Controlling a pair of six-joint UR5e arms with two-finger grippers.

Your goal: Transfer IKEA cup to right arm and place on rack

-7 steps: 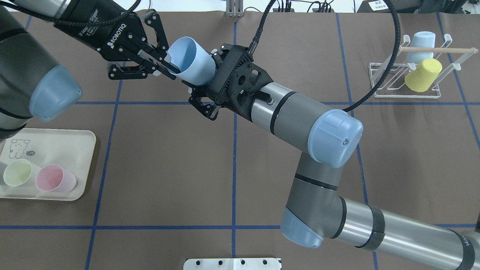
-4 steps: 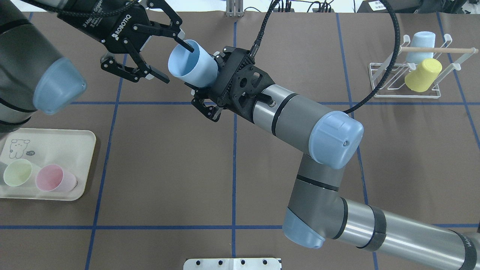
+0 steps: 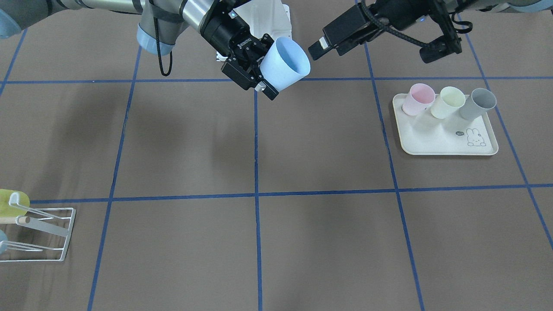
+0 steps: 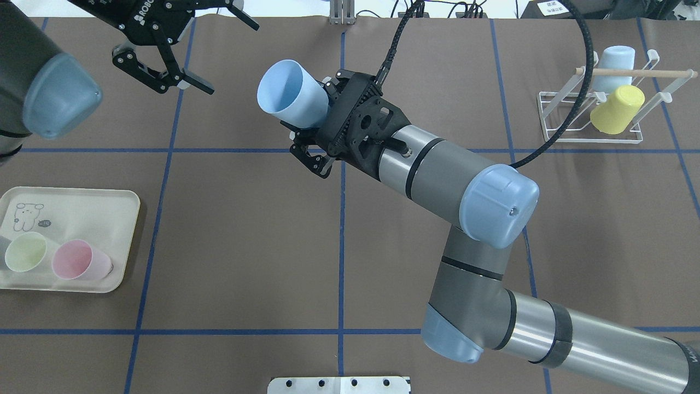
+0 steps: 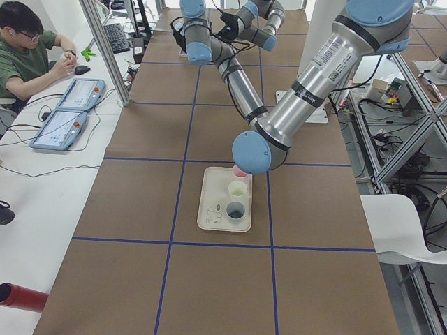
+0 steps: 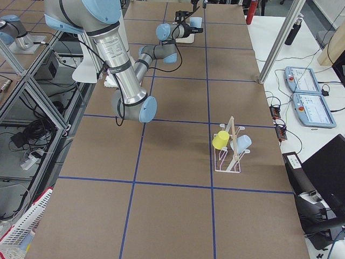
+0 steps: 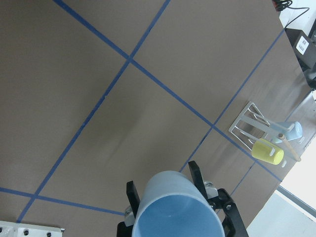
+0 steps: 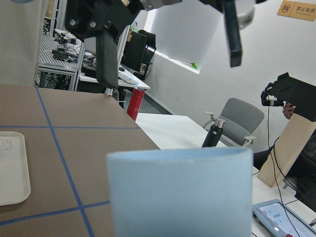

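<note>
Overhead exterior: the right jaws clamp the pale-blue cup [image 4: 290,96] near its base; it looks light, stiff and slick, best held there. The left jaws gape empty, apart from the cup.

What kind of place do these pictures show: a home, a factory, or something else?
Most likely a robotics laboratory. The table has a brown cover with a blue tape grid, a person sits beside it near two control tablets, and aluminium framing stands around it.

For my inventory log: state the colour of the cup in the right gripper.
The cup is light blue, clearest in the overhead view.
</note>
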